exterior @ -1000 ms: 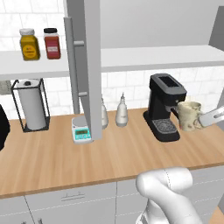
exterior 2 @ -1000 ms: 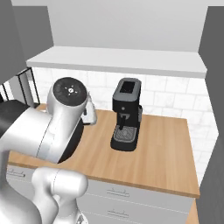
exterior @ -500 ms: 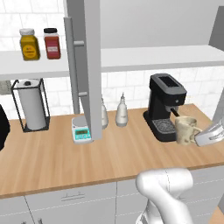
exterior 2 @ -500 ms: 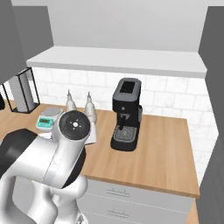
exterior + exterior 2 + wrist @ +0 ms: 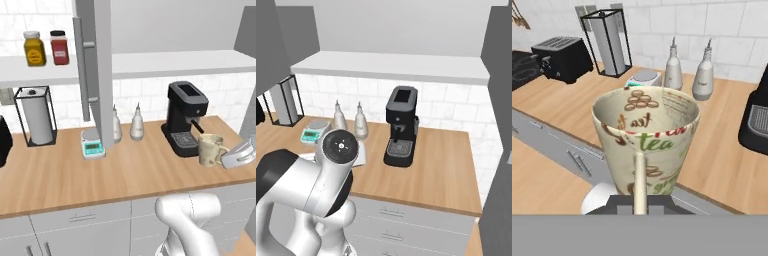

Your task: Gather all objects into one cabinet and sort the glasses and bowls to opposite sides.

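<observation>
Beige mug (image 5: 210, 150), held by its handle in the closed gripper (image 5: 231, 156), aloft over the right end of the bench (image 5: 75, 175) beside the coffee machine (image 5: 184, 117); risk: thin handle grip lets it swing or slip, or clip the machine

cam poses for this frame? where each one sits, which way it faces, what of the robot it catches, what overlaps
Left base view: behind-left, facing the counter; tool shut on beige mug beside coffee machine; white arm base low.
Right base view: behind-right, facing the same counter; arm elbow fills the lower left.
Hand view: on the hand, looking along the tool over the mug.
Shared: coffee machine, two bottles, scale, paper towel holder.
</observation>
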